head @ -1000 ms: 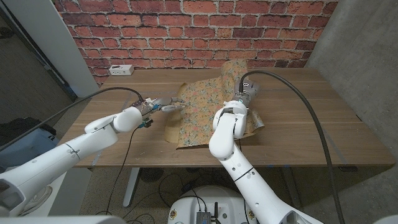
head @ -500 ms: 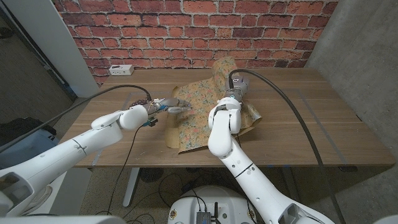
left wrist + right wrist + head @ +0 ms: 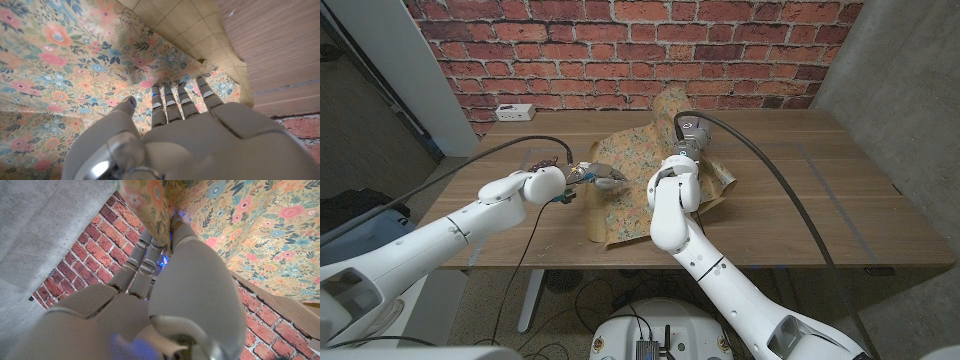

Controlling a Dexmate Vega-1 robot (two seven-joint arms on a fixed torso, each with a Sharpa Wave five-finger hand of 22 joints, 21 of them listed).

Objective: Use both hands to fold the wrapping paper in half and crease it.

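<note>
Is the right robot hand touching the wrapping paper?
Touching. The right wrist view shows the right robot hand pinching the wrapping paper edge between thumb and fingers.

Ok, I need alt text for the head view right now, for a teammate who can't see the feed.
A floral wrapping paper lies mid-fold on a wooden table: the right robot hand lifts its far edge into a raised flap, while the left robot hand touches the paper's left edge. A red brick wall stands behind, with a white box at the table's far left.
</note>
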